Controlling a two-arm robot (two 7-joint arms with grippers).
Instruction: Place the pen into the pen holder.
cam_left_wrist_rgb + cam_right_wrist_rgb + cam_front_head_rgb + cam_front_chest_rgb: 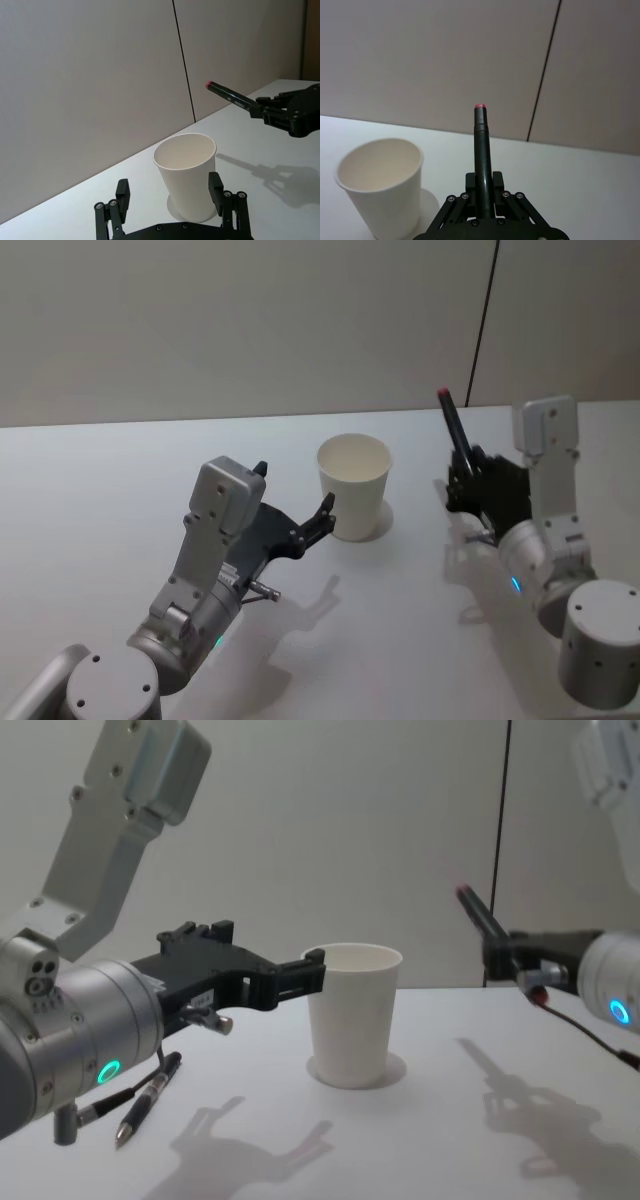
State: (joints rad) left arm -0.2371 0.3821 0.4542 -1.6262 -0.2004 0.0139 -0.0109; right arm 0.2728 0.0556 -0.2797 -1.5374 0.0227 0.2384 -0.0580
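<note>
The right pincer (pixel 465 465), at the right of the head view, is clamped on the lower part of the pen (pixel 455 425), holding it off the surface (pixel 400 640). The pen is dark with a red end. Its long axis is steep but tilted, with the red end uppermost and leaning toward the upper left of the frame, toward the pen holder (pixel 352 485). In the chest view the pen leans the same way, up and left from the grip.

The pen holder stands upright at the centre of the frame with its mouth open to the top, well apart from the pen. The left pincer (pixel 295 488) comes in from the lower left with its jaws apart. One finger is just beside the cup's left wall; contact cannot be told.

The surface is plain white and matte, with soft shadows under both arms. One spare pen lies at the lower left of the chest view. Behind is a pale wall (pixel 250 320) with a dark vertical seam (pixel 483 320) at upper right.
</note>
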